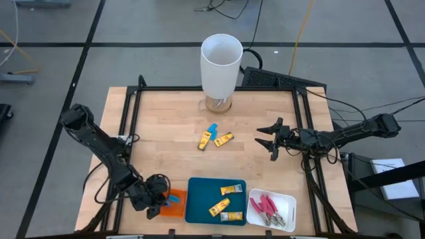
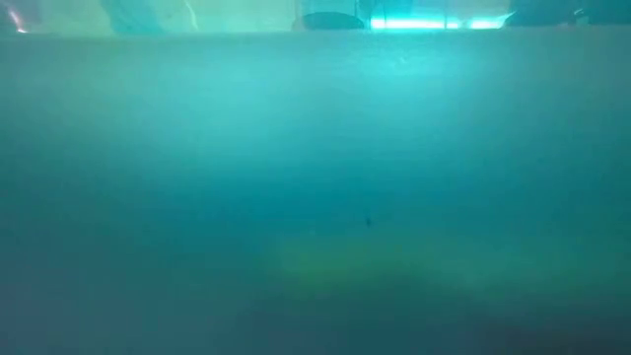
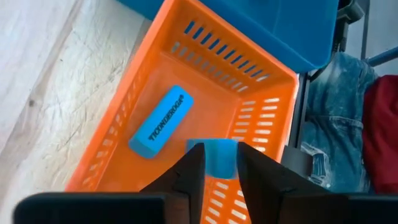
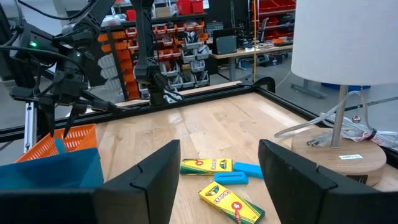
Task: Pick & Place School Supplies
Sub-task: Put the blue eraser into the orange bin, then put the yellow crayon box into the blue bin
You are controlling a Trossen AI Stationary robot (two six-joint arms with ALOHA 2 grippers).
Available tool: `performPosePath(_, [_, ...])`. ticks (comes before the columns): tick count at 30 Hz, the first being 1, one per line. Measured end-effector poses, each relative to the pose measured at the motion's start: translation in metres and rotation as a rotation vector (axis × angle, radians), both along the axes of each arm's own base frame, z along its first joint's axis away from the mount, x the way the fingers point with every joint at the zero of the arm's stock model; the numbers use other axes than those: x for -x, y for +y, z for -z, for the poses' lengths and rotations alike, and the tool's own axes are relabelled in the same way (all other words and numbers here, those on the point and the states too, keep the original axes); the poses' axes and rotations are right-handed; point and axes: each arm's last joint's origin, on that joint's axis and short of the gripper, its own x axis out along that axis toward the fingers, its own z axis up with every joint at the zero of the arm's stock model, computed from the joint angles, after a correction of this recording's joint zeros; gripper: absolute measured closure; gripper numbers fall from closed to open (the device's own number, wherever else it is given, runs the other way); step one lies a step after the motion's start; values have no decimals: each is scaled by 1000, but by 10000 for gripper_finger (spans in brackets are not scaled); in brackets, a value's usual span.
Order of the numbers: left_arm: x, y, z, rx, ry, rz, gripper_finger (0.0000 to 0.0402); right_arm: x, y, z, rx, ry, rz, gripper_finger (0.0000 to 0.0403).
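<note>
Orange tray (image 3: 155,74): one light-blue eraser (image 3: 160,121) lying flat; a second blue block (image 3: 219,157) pinched between the left gripper (image 3: 219,171) fingers above it.
Teal tray (image 1: 199,202): three yellow crayon boxes (image 1: 229,190).
White tray (image 1: 255,199): red-handled pliers (image 1: 267,207), count unclear.
Table (image 1: 166,126) centre: two crayon boxes (image 1: 224,139), two blue erasers (image 1: 212,128).
Right gripper (image 1: 265,140): fingers part open, empty, low beside these.

Orange slotted tray (image 3: 186,74) holds a light-blue block (image 3: 160,121) with dark lettering. Teal tray (image 1: 199,199): yellow boxes (image 1: 224,201). White tray (image 1: 255,199): red-handled pliers (image 1: 269,207). Pale wood-grain bench (image 1: 159,119); white lampshade (image 1: 220,63).
</note>
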Motion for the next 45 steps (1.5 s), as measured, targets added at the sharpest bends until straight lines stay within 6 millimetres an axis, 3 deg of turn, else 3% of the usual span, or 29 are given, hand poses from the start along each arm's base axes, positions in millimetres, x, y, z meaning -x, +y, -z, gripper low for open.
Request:
performPosePath(17, [-7,7,0,-30,-15,13,233,0,0,1,1,6,0,195])
performPosePath(28, [-27,28,-4,-187,-128,78,246,-8,0,10,-13,63,26,194])
performPosePath(40, [-40,85,-45,-447,-361,47,268,-40,-20,47,-103,291,91,165])
performPosePath(45, [-43,120,-38,-456,-505,-6,281,-72,-30,50,-70,407,55,150])
